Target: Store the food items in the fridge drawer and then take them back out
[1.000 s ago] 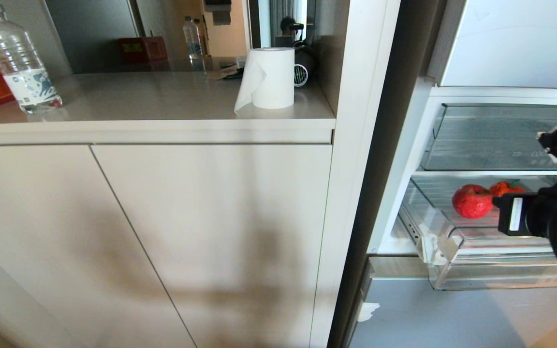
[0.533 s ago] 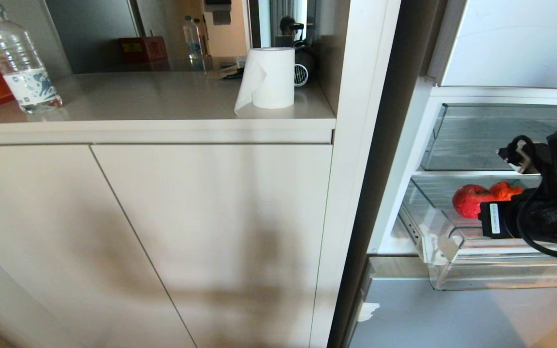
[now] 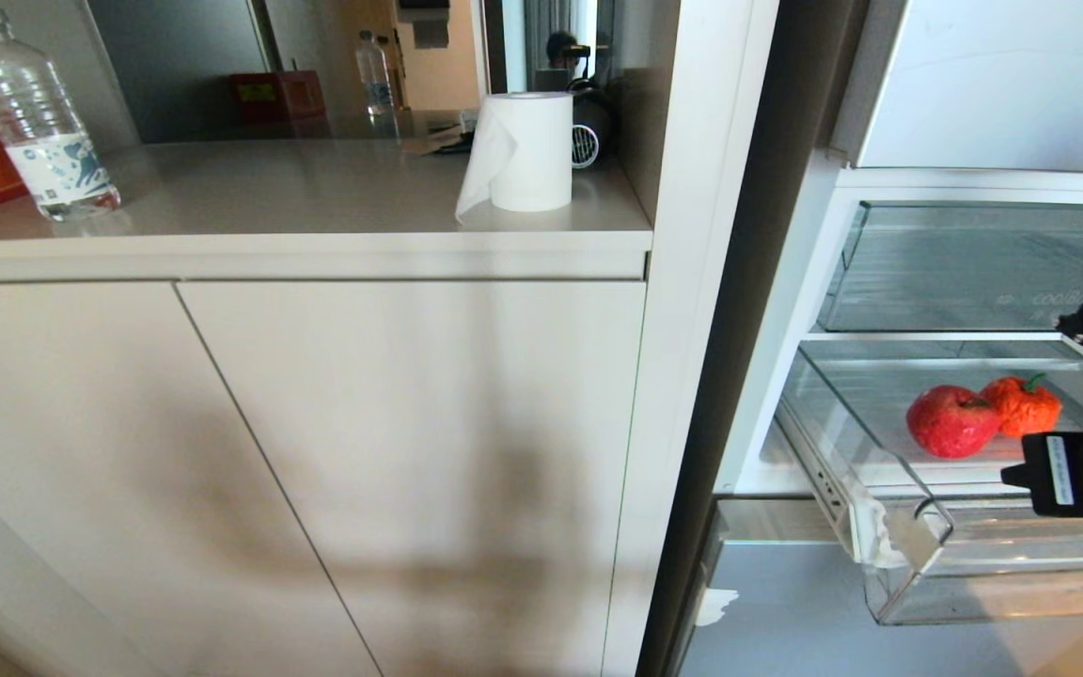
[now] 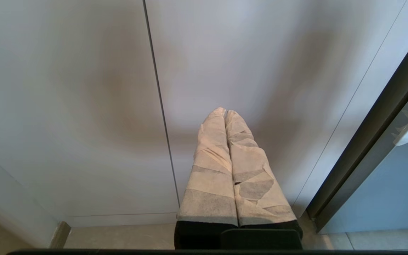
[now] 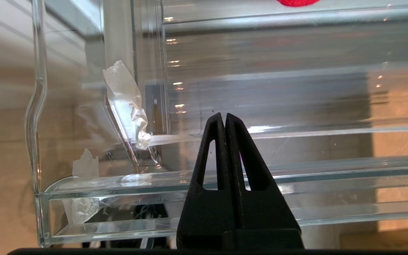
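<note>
my right gripper (image 5: 224, 118) pinched together, empty, at front lip of fridge drawer (image 3: 918, 555); red tomato (image 3: 951, 421) inside. left gripper (image 4: 225, 114) pressed together too, parked by cabinet.

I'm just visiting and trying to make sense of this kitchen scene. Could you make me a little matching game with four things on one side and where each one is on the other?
Things:
1. red tomato
2. paper roll
3. water bottle
4. right gripper

Places:
A. far left of the countertop
B. shut, just inside the clear drawer's front wall
C. inside the pulled-out clear drawer
D. right end of the countertop, near the fridge

Pairs: 1-C, 2-D, 3-A, 4-B
</note>
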Motion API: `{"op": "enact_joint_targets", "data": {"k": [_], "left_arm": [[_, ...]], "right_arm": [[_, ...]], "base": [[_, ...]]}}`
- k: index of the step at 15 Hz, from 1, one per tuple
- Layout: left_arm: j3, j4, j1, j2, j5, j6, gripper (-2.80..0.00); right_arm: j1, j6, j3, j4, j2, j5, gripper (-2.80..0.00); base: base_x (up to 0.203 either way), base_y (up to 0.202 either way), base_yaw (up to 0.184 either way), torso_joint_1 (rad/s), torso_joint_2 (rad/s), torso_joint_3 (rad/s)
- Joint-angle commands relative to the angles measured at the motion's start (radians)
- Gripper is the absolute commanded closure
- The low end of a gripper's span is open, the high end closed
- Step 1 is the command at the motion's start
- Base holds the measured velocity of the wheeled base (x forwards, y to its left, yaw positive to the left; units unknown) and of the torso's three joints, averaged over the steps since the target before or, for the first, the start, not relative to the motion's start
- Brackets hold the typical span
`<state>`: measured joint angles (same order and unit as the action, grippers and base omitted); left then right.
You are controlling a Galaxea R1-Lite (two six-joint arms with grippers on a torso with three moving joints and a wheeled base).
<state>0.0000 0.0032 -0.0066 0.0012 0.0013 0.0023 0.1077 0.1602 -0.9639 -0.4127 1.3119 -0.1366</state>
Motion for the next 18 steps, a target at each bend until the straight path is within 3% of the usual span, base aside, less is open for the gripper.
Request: {"op": "enact_joint_targets", "data": {"k": [1,6,13,18], "left_arm": [[0.000,0.000,0.000,0.000,0.000,0.001,0.00],[0.000,0.000,0.000,0.000,0.000,0.000,0.00],[0.000,0.000,0.000,0.000,0.000,0.001,0.00],[0.000,0.000,0.000,0.000,0.000,-0.001,0.00]], "right_arm": [[-0.022,0.003,0.006,-0.014,-0.057,0.020,0.00],[-0.051,0.000,0.019,-0.006,-0.011,0.028,0.00],[-0.053,-0.026,0.128,-0.005,-0.201,0.023,0.00],[-0.089,-0.023,0.093,0.193,0.043,-0.030,0.00]], "base": [[0.000,0.000,0.000,0.000,0.00,0.000],[0.000,0.000,0.000,0.000,0.00,0.000],[0.000,0.000,0.000,0.000,0.00,0.000],[0.000,0.000,0.000,0.000,0.00,0.000]]}}
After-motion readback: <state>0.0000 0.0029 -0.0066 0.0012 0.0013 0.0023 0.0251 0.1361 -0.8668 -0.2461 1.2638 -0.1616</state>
